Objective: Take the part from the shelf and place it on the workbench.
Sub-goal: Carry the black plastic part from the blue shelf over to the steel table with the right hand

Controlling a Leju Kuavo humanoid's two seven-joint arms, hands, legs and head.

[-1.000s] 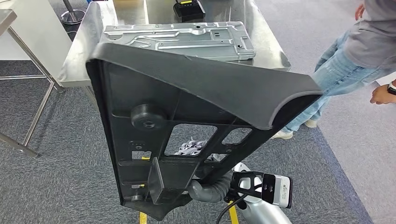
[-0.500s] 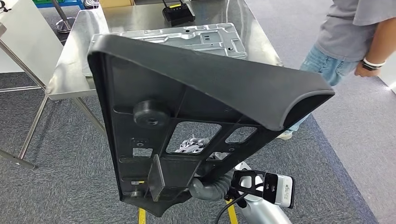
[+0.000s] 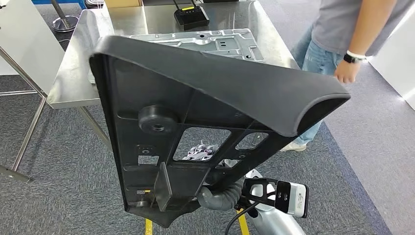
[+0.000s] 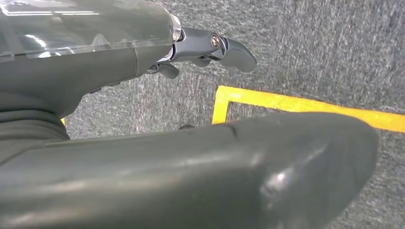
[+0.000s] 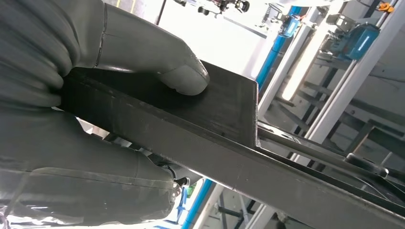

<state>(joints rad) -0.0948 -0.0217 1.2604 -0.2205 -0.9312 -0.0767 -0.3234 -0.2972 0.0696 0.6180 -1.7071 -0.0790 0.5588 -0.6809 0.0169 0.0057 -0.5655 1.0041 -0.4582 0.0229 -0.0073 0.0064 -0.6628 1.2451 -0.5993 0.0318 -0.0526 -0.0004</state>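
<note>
The part (image 3: 195,98) is a large black plastic panel with ribs and openings, held upright and tilted in front of me in the head view. My right hand (image 3: 201,152) shows through one opening, gripping the panel low down from behind. In the right wrist view the right hand (image 5: 71,95) clamps a black rib of the part (image 5: 224,109), thumb pressed on top. The steel workbench (image 3: 73,73) stands just beyond the panel. My left hand (image 4: 143,57) hangs over the carpet, holding nothing, fingers apart.
A stamped metal plate (image 3: 215,41) and a black device (image 3: 191,18) lie on the workbench. A person (image 3: 342,34) in a grey shirt and jeans stands at its right side. A white table (image 3: 19,44) is at the left. Yellow tape (image 4: 286,102) marks the carpet.
The whole picture has shifted: the camera has moved and the workbench sits lower and nearer. The person has stepped closer to the bench's right side. The part stays in my right hand.
</note>
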